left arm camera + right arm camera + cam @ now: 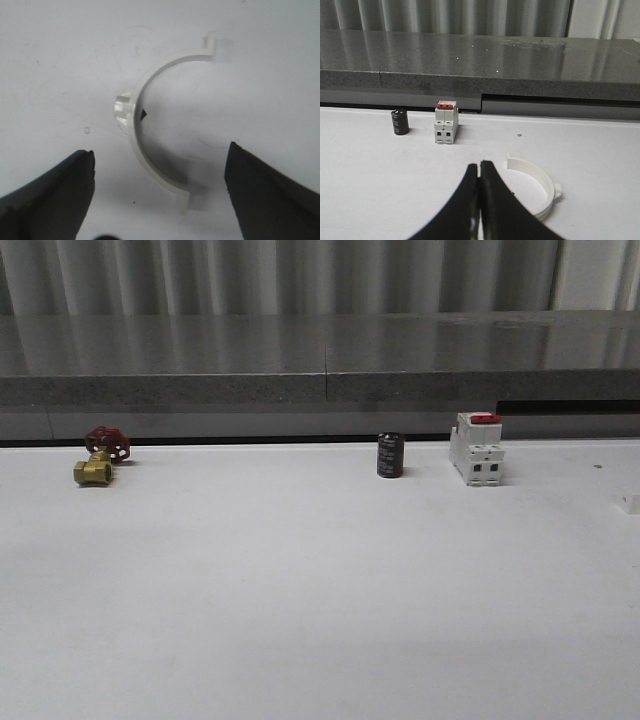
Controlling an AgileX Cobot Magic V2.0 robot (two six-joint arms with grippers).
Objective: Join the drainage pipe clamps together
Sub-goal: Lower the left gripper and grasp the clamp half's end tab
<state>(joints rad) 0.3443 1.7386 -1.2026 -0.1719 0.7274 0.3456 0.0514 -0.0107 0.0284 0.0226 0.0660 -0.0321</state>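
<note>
One white half-ring drainage pipe clamp (134,137) lies flat on the white table under my left gripper (160,150). That gripper is open, its dark fingers (60,192) wide apart on either side of the clamp's lower end tab, touching nothing. A second white half-ring clamp (548,184) lies on the table just beside my right gripper (480,164), which is shut with nothing between its fingers. Part of this clamp is hidden behind the right finger. The two clamps lie apart.
At the back of the table (300,590) stand a brass valve with a red handwheel (100,457), a small black cylinder (390,455) and a white breaker block with a red switch (477,448). A grey ledge (320,388) runs behind them.
</note>
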